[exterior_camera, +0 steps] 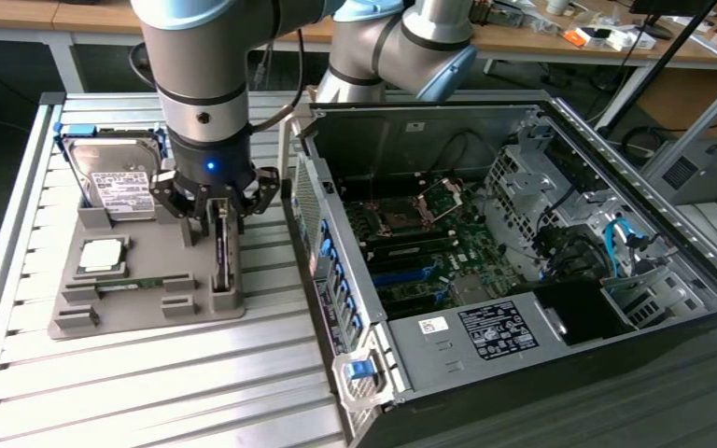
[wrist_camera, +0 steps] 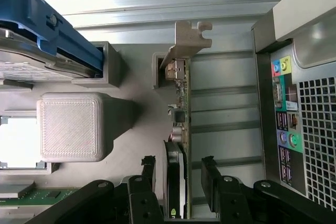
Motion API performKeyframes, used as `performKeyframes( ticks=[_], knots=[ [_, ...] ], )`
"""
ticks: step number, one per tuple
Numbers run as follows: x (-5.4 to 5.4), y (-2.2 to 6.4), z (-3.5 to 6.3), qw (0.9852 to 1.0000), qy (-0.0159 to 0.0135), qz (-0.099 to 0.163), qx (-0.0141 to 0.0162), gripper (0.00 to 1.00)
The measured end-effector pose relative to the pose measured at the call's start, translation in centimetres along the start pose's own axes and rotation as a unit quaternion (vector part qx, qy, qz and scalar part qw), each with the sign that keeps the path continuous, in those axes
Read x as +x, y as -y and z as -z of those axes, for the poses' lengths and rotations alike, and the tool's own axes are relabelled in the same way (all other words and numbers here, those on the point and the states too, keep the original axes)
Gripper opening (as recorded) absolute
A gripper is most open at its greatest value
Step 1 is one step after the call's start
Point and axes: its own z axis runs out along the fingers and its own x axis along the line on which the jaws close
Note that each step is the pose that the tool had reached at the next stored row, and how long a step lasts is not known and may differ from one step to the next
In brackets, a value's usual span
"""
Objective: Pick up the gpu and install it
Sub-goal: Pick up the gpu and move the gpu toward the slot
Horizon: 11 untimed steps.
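The gpu (wrist_camera: 180, 109), a thin dark board with a silver end bracket, stands on edge in the grey holder (exterior_camera: 134, 322) mid-worktop (exterior_camera: 184, 392), open jaws straddling it with gaps, bare slats separating it from the computer case (exterior_camera: 458, 140).

Inventory as I am reading it off my screens:

1. Table (exterior_camera: 147, 373): carrying the tray.
2. Tray (exterior_camera: 134, 322): lying on the table, toward the exterior view's left.
3. Hard drive (exterior_camera: 119, 182): standing at the tray's far end.
4. Processor chip (exterior_camera: 101, 257): lying flat on the tray, in front of the drive.
5. Memory stick (exterior_camera: 147, 282): sitting in front of the chip.
6. Gpu (exterior_camera: 221, 257): standing on edge along the tray's side nearest the case.
7. Gripper (exterior_camera: 216, 229): straddling the gpu, one finger on each side, apart from it.
8. Computer case (exterior_camera: 372, 373): lying just beside the tray, on the exterior view's right.
9. Motherboard (exterior_camera: 421, 252): lying inside the case.
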Motion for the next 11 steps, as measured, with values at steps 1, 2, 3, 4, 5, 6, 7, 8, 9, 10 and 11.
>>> performKeyframes(
  ticks=[1, 2, 3, 4, 5, 6, 7, 8, 9, 10, 11],
  knots=[
    [0.0, 0.0, 0.0, 1.0, 0.0, 0.0, 0.0, 0.48],
    [0.0, 0.0, 0.0, 1.0, 0.0, 0.0, 0.0, 0.48],
    [0.0, 0.0, -0.01, 1.0, 0.0001, 0.0, 0.0, 0.48],
    [0.0, 0.0, -0.01, 1.0, 0.0, 0.0, 0.0, 0.48],
    [0.0, 0.0, -0.01, 1.0, 0.0001, 0.0, 0.0, 0.47],
    [0.0, 0.0, 0.0, 1.0, 0.0, 0.0, 0.0, 0.4],
    [0.0, 0.0, 0.0, 1.0, 0.0, 0.0, 0.0, 0.34],
    [0.0, 0.0, 0.0, 1.0, 0.0, 0.0, 0.0, 0.28],
    [0.0, 0.0, 0.0, 1.0, 0.0, 0.0, 0.0, 0.28],
    [0.0, 0.0, 0.0, 1.0, 0.0, 0.0, 0.0, 0.27],
    [0.0, 0.0, 0.0, 1.0, 0.0, 0.0, 0.0, 0.27]
  ],
)
